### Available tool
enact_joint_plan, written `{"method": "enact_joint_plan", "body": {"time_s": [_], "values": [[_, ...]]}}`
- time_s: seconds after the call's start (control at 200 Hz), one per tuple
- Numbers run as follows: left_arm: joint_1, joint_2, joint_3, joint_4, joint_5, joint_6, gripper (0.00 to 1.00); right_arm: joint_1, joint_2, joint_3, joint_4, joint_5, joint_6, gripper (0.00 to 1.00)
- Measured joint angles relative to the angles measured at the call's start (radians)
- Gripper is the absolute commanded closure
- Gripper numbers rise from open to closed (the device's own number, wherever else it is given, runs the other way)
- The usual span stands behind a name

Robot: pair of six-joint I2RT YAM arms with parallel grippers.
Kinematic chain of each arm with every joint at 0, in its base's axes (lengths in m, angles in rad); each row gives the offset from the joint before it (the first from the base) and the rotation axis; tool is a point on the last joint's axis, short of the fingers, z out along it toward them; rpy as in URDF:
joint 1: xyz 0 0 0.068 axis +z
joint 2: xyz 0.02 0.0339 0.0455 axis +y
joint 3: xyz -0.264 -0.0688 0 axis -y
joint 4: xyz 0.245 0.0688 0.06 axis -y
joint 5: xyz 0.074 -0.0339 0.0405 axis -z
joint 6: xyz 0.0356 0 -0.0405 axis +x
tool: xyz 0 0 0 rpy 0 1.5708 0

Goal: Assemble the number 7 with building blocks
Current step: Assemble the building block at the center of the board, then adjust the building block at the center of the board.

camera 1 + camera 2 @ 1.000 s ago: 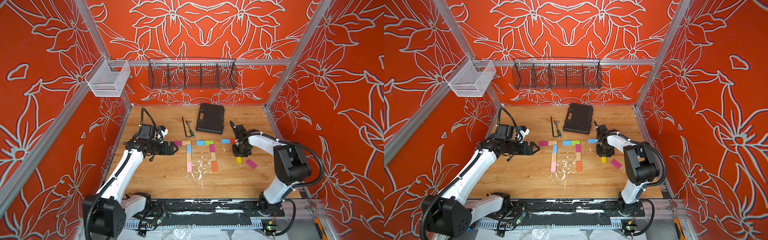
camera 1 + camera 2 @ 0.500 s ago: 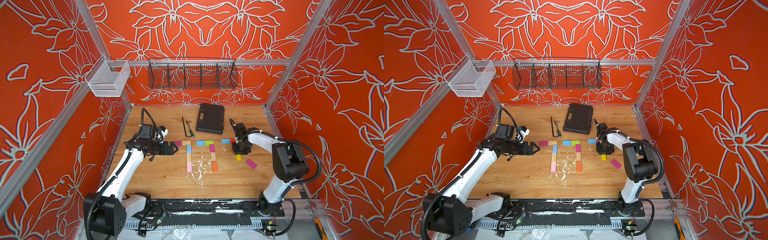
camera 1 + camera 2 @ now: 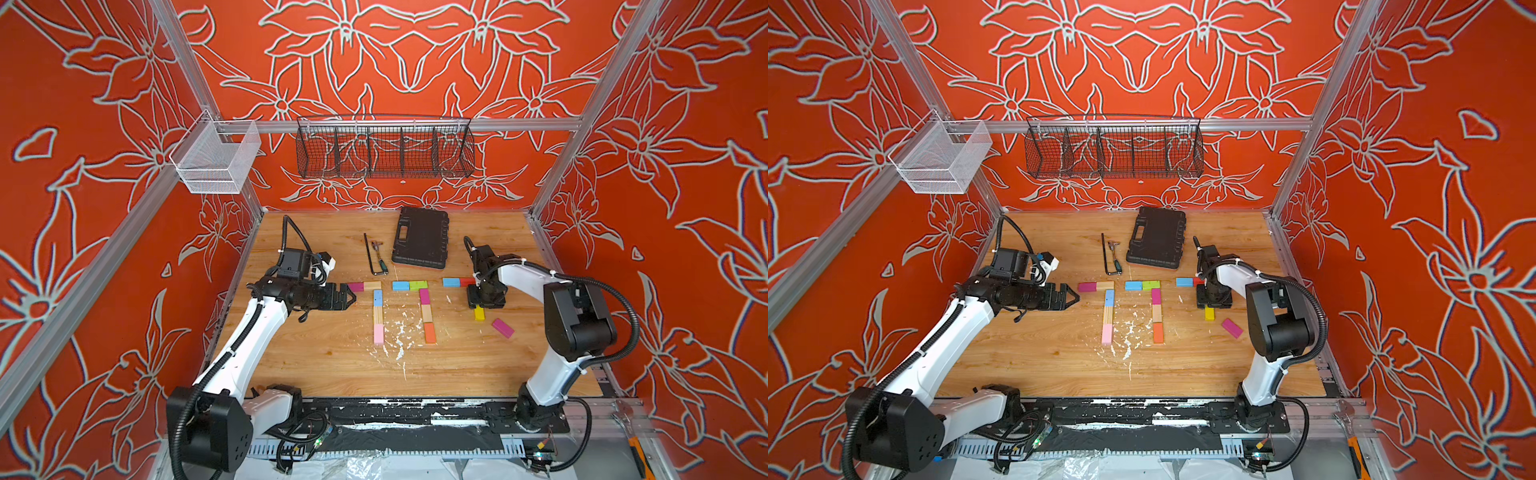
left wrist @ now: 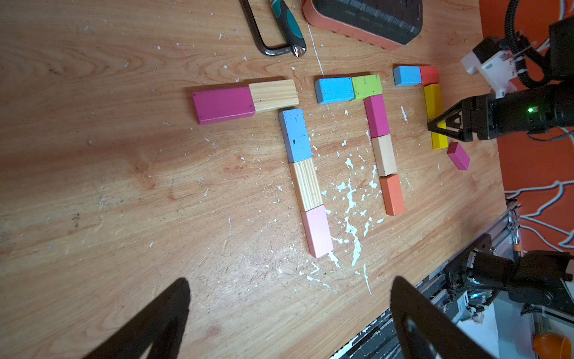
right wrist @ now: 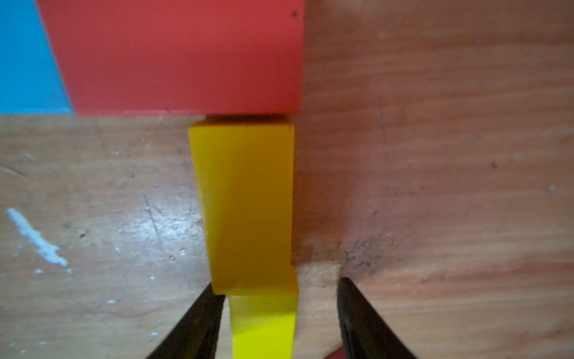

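On the wooden table (image 3: 316, 365), right of centre in both top views, the right gripper (image 4: 434, 128) points down with jaws apart, straddling but not clamping the yellow block (image 5: 245, 202), which lies flat with one end against the red block (image 5: 177, 56); the left gripper (image 3: 348, 296) hangs wide open left of centre. The block looks light, rigid and smooth-painted, best pinched across its long sides.

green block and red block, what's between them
A blue block, touching the red block; a bare gap separates it from the green block. Left wrist view shows it.
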Motion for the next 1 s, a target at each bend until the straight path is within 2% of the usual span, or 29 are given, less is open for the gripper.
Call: {"method": "enact_joint_plan", "body": {"time_s": [0.21, 0.37, 0.555, 0.856, 1.001], "values": [[0.0, 0.0, 0.0, 0.0, 0.0, 0.0, 0.03, 0.0, -0.023, -0.015, 0.0, -0.016, 0.006, 0.32], [0.0, 0.0, 0.0, 0.0, 0.0, 0.0, 0.03, 0.0, -0.106, -0.064, -0.015, -0.044, 0.023, 0.27], [0.001, 0.0, 0.0, -0.001, 0.0, 0.0, 0.02, -0.001, -0.183, -0.099, -0.048, -0.07, 0.034, 0.26], [0.001, 0.0, 0.0, -0.001, 0.0, 0.0, 0.02, 0.0, -0.182, -0.108, -0.068, -0.072, 0.032, 0.24], [0.001, 0.0, 0.0, -0.001, 0.001, 0.0, 0.02, -0.001, -0.129, -0.093, -0.07, -0.065, 0.025, 0.24]]}}
